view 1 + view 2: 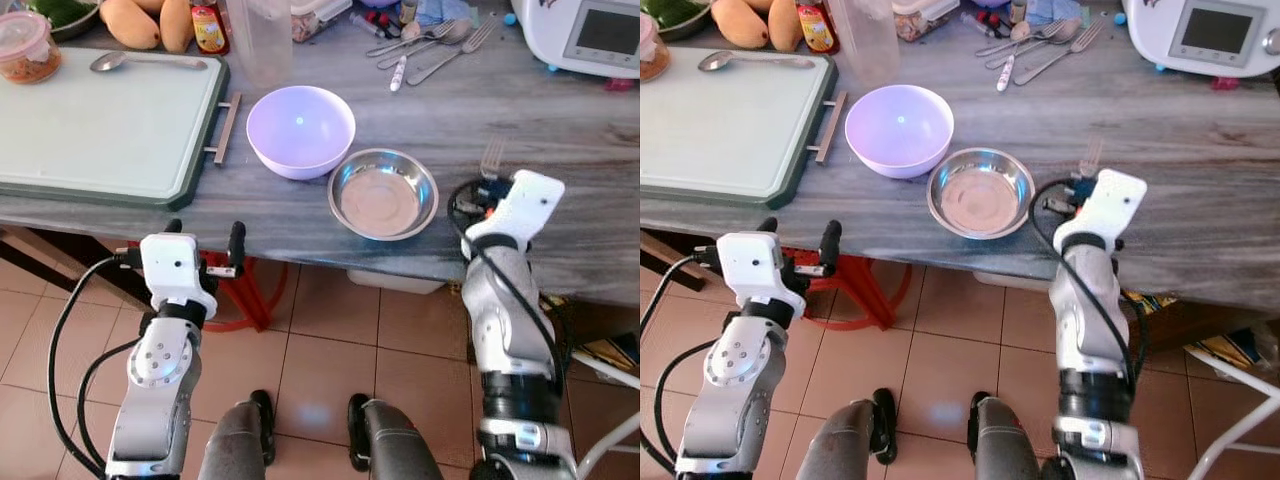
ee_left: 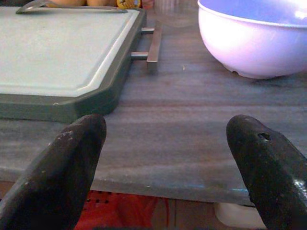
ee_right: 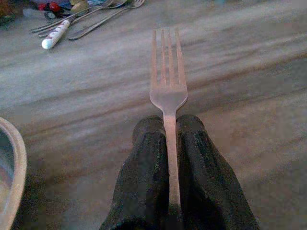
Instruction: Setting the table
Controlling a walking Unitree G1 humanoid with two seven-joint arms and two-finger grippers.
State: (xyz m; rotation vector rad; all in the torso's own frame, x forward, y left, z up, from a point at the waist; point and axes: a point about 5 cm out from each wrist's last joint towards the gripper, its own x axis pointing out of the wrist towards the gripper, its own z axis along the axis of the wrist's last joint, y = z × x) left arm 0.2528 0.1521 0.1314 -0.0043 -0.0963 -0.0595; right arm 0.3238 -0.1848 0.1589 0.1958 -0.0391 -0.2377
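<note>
Beside the steel bowl (image 1: 383, 194), on its right, the right gripper (image 3: 168, 143) hangs low over the table (image 1: 560, 130) with its fingers clamped on the handle of a fork (image 3: 167, 76); the tines point away from the robot, toward the far edge. Whether the fork touches the wood cannot be told. Just left of the steel bowl stands a purple bowl (image 1: 300, 130), the two nearly touching. Over the table's near edge, the left gripper (image 2: 168, 158) waits with its fingers spread wide and empty, facing the gap between the board (image 1: 100, 120) and the purple bowl. Judging by this, the setting is partly done: two bowls are out and a fork is about to be laid. More cutlery (image 1: 425, 45) lies at the far edge, and a spoon (image 1: 145, 62) on the board, likely yet to be placed.
</note>
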